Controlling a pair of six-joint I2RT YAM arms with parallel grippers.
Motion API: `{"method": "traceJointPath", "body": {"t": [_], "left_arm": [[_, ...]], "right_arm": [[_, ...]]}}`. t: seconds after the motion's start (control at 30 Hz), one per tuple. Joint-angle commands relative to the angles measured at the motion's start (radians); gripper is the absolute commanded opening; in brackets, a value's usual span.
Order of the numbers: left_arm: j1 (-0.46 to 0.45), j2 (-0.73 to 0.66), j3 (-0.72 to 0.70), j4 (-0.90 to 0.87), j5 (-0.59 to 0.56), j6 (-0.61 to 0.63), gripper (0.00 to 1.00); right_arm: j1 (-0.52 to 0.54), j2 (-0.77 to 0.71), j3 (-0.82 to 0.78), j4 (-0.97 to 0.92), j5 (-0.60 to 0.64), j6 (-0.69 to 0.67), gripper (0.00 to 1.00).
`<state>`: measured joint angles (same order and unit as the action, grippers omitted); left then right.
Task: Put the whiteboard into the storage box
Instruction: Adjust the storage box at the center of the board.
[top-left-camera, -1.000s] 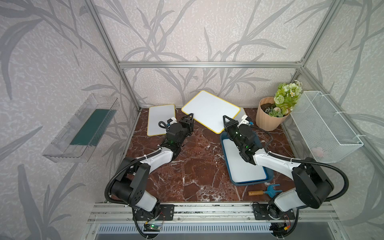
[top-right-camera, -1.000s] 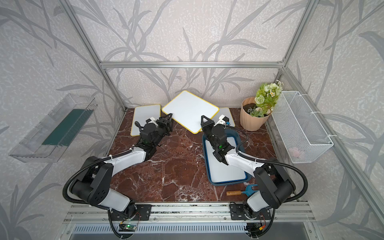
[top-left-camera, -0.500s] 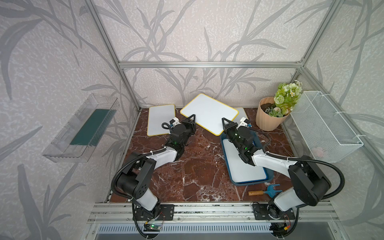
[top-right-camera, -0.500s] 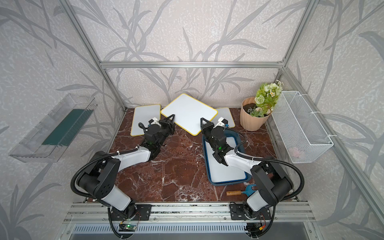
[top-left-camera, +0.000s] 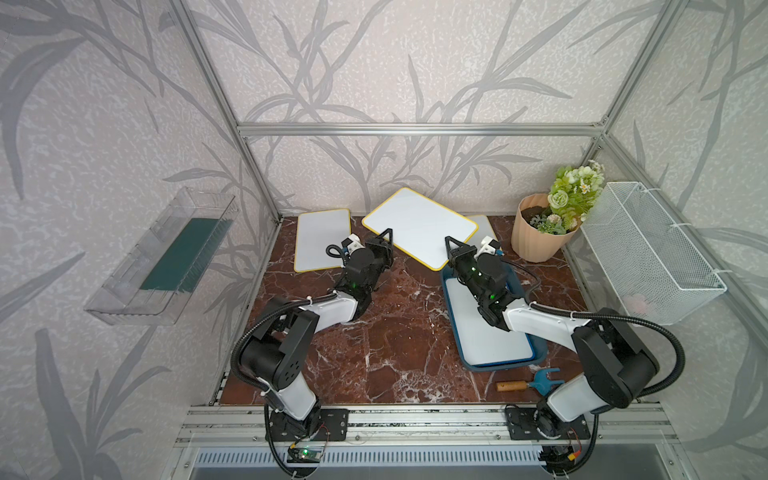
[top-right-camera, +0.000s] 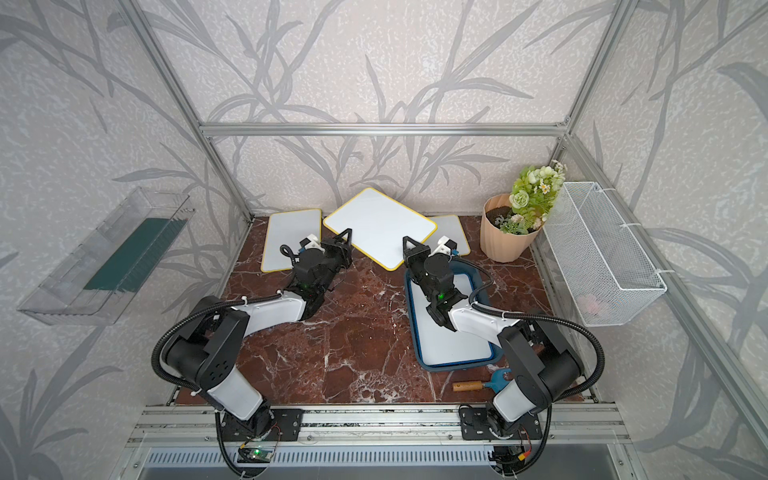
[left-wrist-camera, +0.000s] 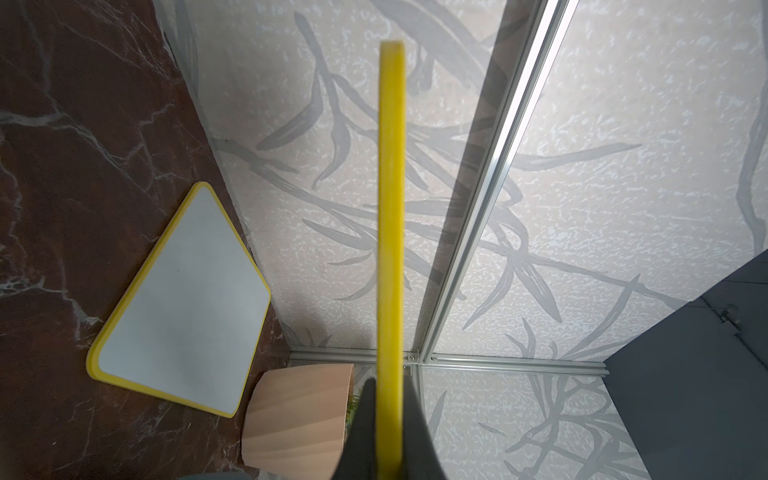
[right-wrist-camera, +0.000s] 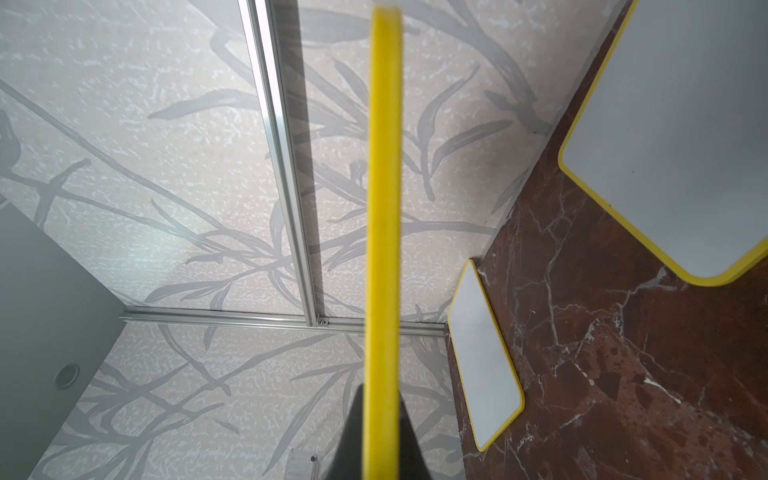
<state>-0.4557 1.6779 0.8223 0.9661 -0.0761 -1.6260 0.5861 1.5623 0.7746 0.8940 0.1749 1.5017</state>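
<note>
A yellow-rimmed whiteboard (top-left-camera: 419, 226) (top-right-camera: 380, 226) hangs tilted above the back of the marble table, held at two edges. My left gripper (top-left-camera: 388, 237) (top-right-camera: 347, 237) is shut on its near left edge. My right gripper (top-left-camera: 451, 245) (top-right-camera: 408, 244) is shut on its near right edge. In each wrist view the yellow rim (left-wrist-camera: 390, 208) (right-wrist-camera: 384, 208) runs straight out from between the dark fingers, with my left gripper (left-wrist-camera: 389, 415) and right gripper (right-wrist-camera: 382, 424) pinching it. The teal-blue storage box (top-left-camera: 503, 368) (top-right-camera: 457, 366) lies under the right arm, with a white board (top-left-camera: 490, 336) lying flat in it.
Another whiteboard (top-left-camera: 323, 239) (left-wrist-camera: 183, 299) lies flat at the back left; one more (top-left-camera: 484, 226) is half hidden at the back right. A flower pot (top-left-camera: 540, 232) stands in the back right corner beside a white wire basket (top-left-camera: 648, 249). A clear bin (top-left-camera: 166, 257) hangs on the left wall. A small garden fork (top-left-camera: 528, 384) lies near the front.
My left gripper has moved in to the whiteboard's edge and shut on it. The right gripper has kept its hold, and the board has sunk slightly.
</note>
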Motion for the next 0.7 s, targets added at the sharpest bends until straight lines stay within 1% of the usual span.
{"method": "traceJointPath", "body": {"t": [0.0,0.2,0.33,0.53,0.57,0.67], "left_arm": [[0.001,0.018,0.036,0.094,0.000,0.035,0.00],[0.026,0.010,0.045,0.089,0.050,0.101,0.00],[0.043,0.011,0.047,0.094,0.087,0.127,0.00],[0.075,0.026,0.032,0.146,0.157,0.151,0.00],[0.079,0.028,0.031,0.145,0.169,0.157,0.00],[0.095,0.036,0.026,0.147,0.214,0.178,0.00]], "right_arm": [[0.010,-0.005,-0.012,0.099,-0.077,-0.006,0.17],[0.007,-0.018,-0.070,0.092,-0.100,-0.030,0.35],[-0.003,-0.027,-0.094,0.055,-0.147,-0.059,0.49],[-0.020,-0.052,-0.106,-0.078,-0.242,-0.165,0.67],[-0.023,-0.061,-0.105,-0.108,-0.255,-0.186,0.69],[-0.034,-0.103,-0.100,-0.261,-0.302,-0.274,0.75]]}}
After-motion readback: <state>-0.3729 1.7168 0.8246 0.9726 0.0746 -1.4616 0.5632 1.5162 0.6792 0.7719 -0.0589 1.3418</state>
